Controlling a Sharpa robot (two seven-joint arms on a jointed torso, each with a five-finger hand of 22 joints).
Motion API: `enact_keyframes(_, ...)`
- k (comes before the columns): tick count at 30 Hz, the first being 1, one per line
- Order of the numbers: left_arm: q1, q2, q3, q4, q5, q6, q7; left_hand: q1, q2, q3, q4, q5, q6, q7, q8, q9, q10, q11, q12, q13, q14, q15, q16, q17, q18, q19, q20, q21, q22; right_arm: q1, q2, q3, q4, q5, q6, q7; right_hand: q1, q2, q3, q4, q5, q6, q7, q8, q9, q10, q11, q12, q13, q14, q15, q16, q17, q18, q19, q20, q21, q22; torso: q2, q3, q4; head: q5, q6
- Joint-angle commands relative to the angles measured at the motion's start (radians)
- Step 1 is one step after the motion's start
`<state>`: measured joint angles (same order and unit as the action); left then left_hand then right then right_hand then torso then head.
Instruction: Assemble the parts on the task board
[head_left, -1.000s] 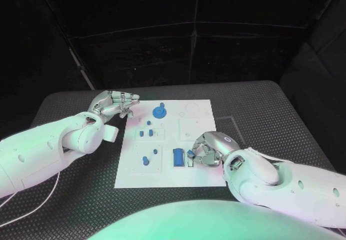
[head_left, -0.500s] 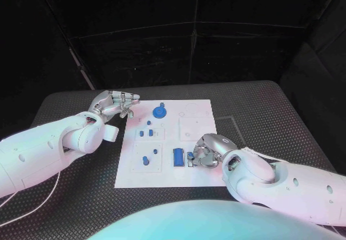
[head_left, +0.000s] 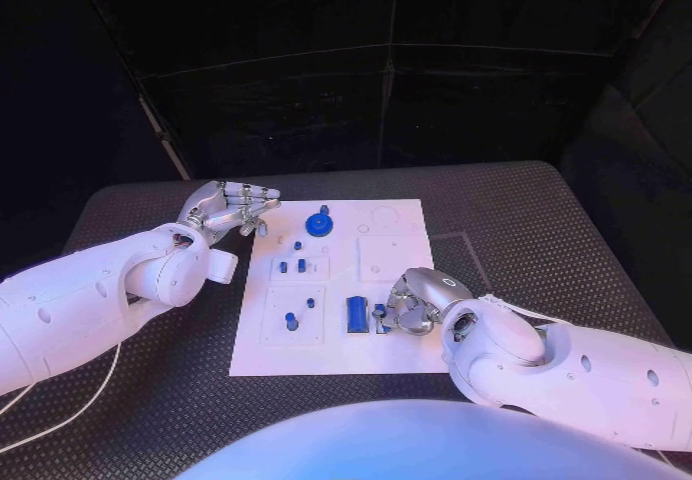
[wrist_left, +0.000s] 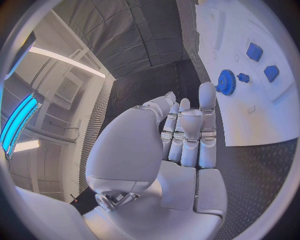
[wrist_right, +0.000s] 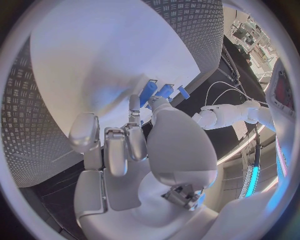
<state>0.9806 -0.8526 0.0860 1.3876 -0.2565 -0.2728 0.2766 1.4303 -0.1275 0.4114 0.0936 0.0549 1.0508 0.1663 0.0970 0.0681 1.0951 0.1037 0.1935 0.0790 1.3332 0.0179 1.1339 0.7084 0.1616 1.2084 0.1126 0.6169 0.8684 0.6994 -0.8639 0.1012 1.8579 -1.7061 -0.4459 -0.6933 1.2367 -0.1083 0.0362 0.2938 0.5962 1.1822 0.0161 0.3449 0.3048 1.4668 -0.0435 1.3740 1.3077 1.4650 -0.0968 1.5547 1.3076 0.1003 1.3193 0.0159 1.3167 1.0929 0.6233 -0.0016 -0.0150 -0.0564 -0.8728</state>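
Observation:
The white task board (head_left: 397, 352) lies in the middle of the table. On it are a blue gear (head_left: 320, 221) at the far end, several small blue parts (head_left: 293, 266) in the middle, and a long blue block (head_left: 356, 314) near the front. My right hand (head_left: 411, 305) is curled over the board just right of that block. Its thumb and a finger close on a small blue part (head_left: 381, 310), also seen at the fingertips in the right wrist view (wrist_right: 148, 92). My left hand (head_left: 228, 208) hovers off the board's far left corner, holding nothing, fingers side by side (wrist_left: 187, 132).
Black ribbed matting (head_left: 548, 230) surrounds the board on all sides. A faint square outline (head_left: 462, 245) is marked on the mat right of the board. The left wrist view shows the gear (wrist_left: 226, 82) and three small blue parts (wrist_left: 254, 51) beyond the fingers.
My right hand has barely moved, with the small blue part at its fingertips. The left hand has stayed where it was.

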Motion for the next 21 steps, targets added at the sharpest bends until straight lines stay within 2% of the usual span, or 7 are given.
enact_keyframes(1, 0.001, 0.002, 0.001, 0.0, 0.003, 0.011, 0.002, -0.005, 0.008, -0.001, -0.008, -0.003, -0.007, 0.002, 0.003, 0.0, -0.006, -0.001, 0.004, -0.002, -0.007, -0.003, 0.0, -0.002, 0.021, -0.006, 0.003, -0.005, -0.001, 0.001, 0.002, 0.0, 0.001, -0.002, 0.007, -0.018, -0.019, 0.004, -0.011, -0.001, 0.004, 0.003, 0.001, 0.008, 0.004, 0.03, -0.008, 0.008, 0.099, 0.102, -0.009, 0.006, 0.243, -0.006, 0.006, -0.006, 0.008, 0.003, 0.001, 0.0001, -0.0009, -0.002, 0.0)
enact_keyframes(9, 0.001, 0.004, 0.001, -0.001, 0.003, 0.012, 0.001, -0.005, 0.008, -0.001, -0.008, -0.003, -0.007, 0.002, 0.003, 0.0, -0.006, -0.001, 0.004, -0.002, -0.007, -0.002, 0.0, -0.002, 0.021, -0.006, 0.003, -0.005, -0.001, 0.001, 0.004, 0.0, -0.002, -0.002, 0.008, -0.017, -0.054, 0.019, -0.033, -0.001, -0.015, 0.005, -0.002, 0.015, 0.014, 0.037, -0.011, 0.021, 0.112, 0.102, -0.011, 0.007, 0.246, -0.007, 0.009, -0.008, 0.01, 0.008, 0.0, -0.0001, 0.0009, -0.003, 0.0)
enact_keyframes(17, 0.001, 0.004, 0.001, -0.002, 0.003, 0.014, -0.002, -0.006, 0.008, -0.001, -0.007, -0.003, -0.008, 0.003, 0.003, 0.0, -0.008, -0.001, 0.004, -0.002, -0.007, -0.002, 0.0, -0.001, 0.02, -0.006, 0.003, -0.006, -0.001, 0.001, 0.005, 0.0, -0.003, -0.004, 0.005, -0.016, -0.101, 0.031, -0.075, -0.001, -0.125, 0.002, -0.002, 0.021, 0.026, 0.038, -0.01, 0.021, 0.115, 0.102, -0.011, 0.007, 0.246, -0.007, 0.009, -0.009, 0.01, 0.01, -0.001, -0.0004, 0.0003, -0.003, 0.0)
enact_keyframes(21, 0.001, 0.004, 0.001, -0.002, 0.003, 0.014, -0.002, -0.006, 0.008, -0.001, -0.007, -0.003, -0.008, 0.003, 0.003, 0.0, -0.008, -0.001, 0.004, -0.002, -0.007, -0.002, 0.0, -0.001, 0.02, -0.006, 0.003, -0.006, -0.001, 0.001, -0.003, 0.0, 0.001, -0.013, -0.004, -0.014, -0.098, 0.031, -0.079, -0.003, -0.132, 0.0, -0.002, 0.022, 0.028, 0.038, -0.01, 0.021, 0.115, 0.102, -0.011, 0.007, 0.245, -0.007, 0.009, -0.009, 0.01, 0.01, -0.001, 0.0002, -0.0009, -0.002, 0.0)
